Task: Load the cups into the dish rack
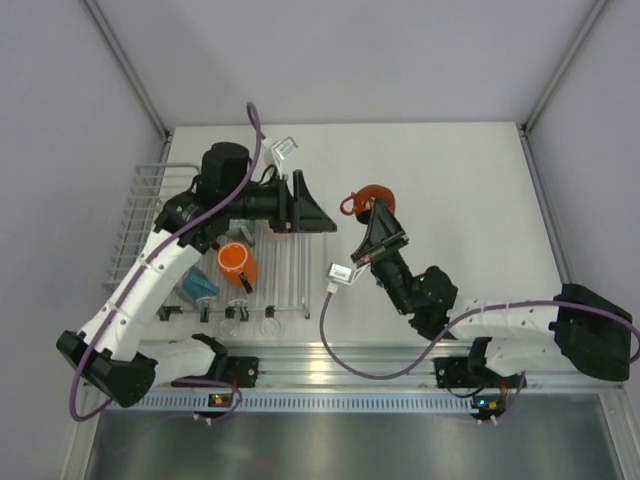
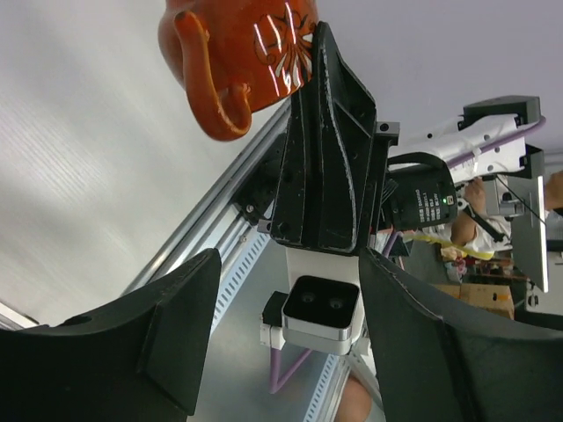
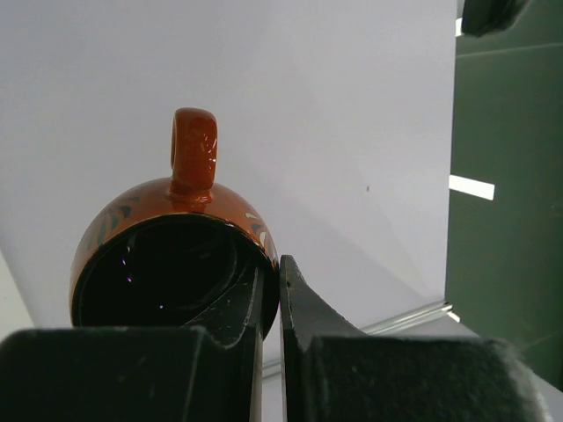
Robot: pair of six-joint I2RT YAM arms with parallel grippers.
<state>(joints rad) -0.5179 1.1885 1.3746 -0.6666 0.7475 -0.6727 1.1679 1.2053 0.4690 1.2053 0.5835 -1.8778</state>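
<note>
We find an orange mug (image 1: 235,260) and a grey-blue mug (image 1: 198,285) in the dish rack (image 1: 135,215). The right end effector (image 3: 271,299) clenches the dark red mug (image 3: 132,211) by its rim over the bench (image 1: 470,190), with the handle toward the released left end effector (image 2: 288,264).

The far and right parts of the table (image 1: 470,190) lie bare, so there is open passage there. Only a narrow gap separates the left gripper (image 1: 316,210), its jaws spread wide, from the right gripper (image 1: 374,222) pinching the red mug (image 1: 368,197). The left arm (image 1: 150,275) lies across the rack (image 1: 135,215) and covers its middle. An orange mug (image 1: 235,260) and a blue mug (image 1: 200,285) fill the near slats. The rack's far-left basket end shows bare wire.
</note>
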